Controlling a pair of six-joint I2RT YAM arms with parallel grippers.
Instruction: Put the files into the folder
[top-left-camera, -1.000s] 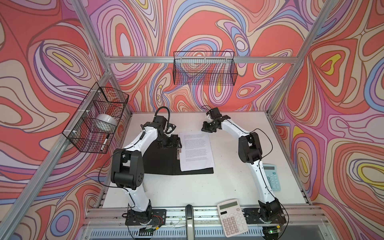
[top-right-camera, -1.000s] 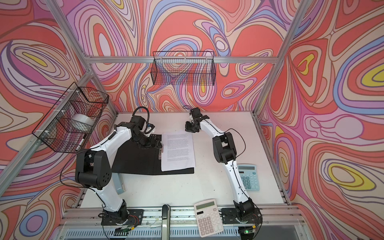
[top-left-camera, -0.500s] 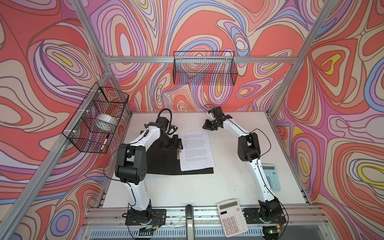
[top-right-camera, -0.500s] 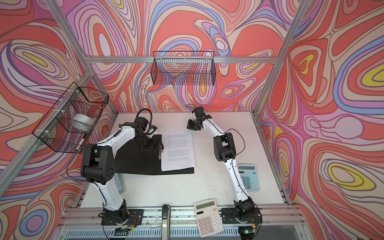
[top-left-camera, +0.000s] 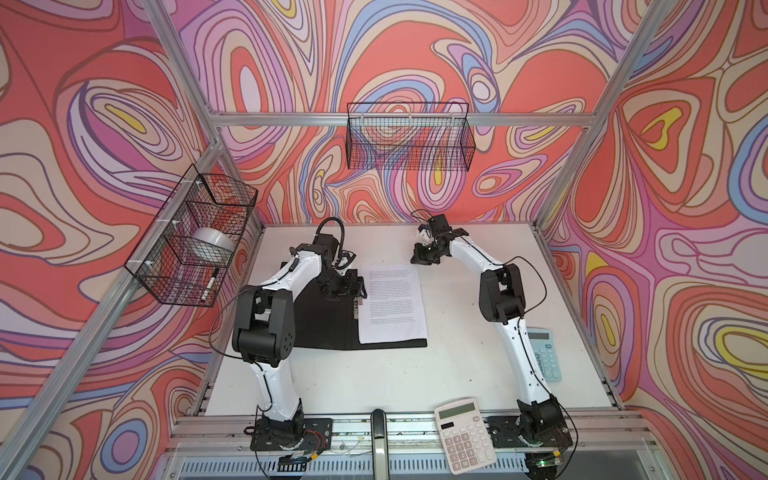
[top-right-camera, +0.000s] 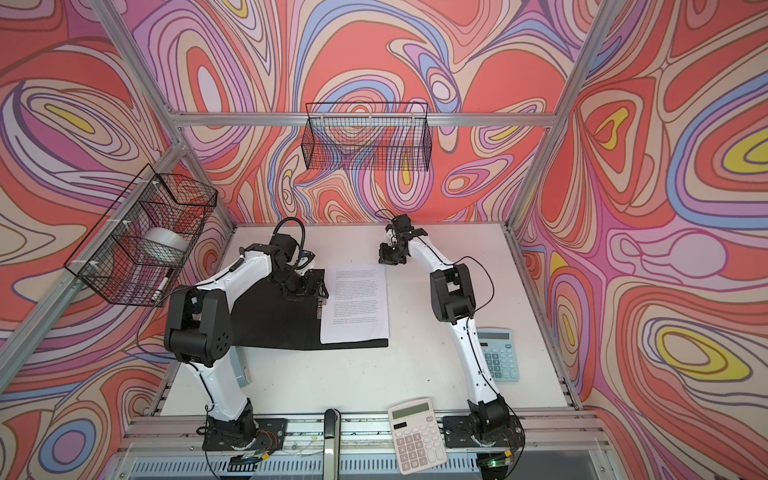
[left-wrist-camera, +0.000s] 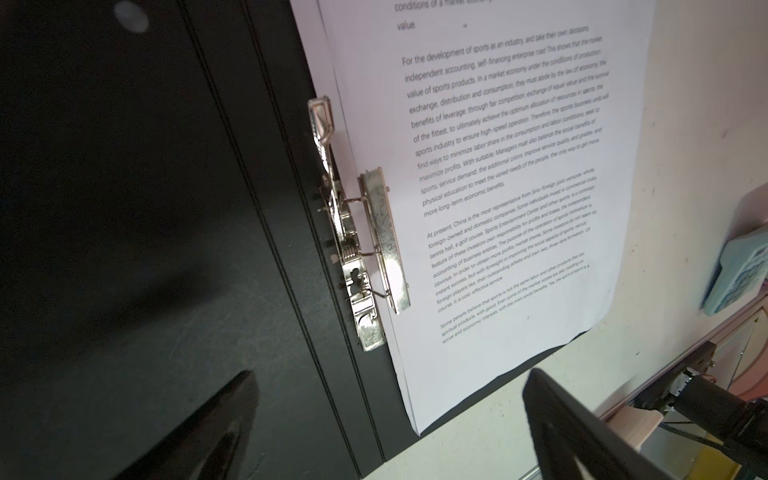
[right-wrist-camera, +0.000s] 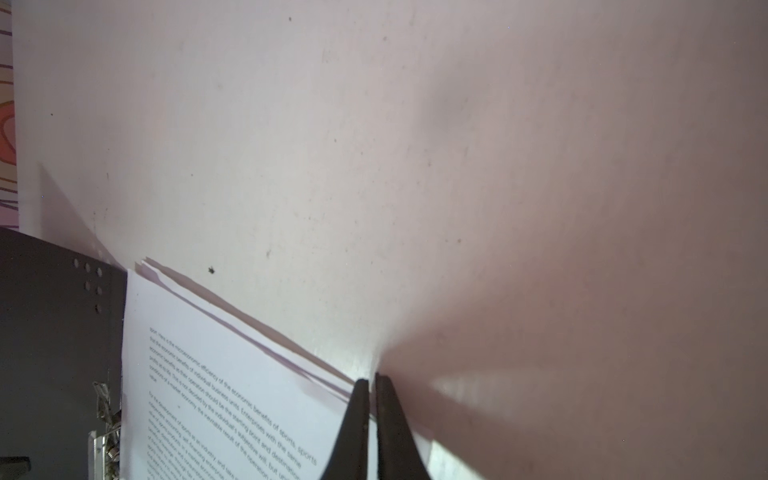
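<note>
Right claw (right-wrist-camera: 372, 384) now shut, crisp white files (top-left-camera: 392, 303) — matte black folder (top-left-camera: 328, 328)

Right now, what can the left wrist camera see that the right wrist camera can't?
Only the left wrist view shows the light blue calculator and the left gripper, wide open. Only the right wrist view shows the right gripper, shut at a corner of the files, whose edges fan out; whether it pinches them is unclear. Both show the files' printed page, the folder, open with its black inside up, and its metal clip.
</note>
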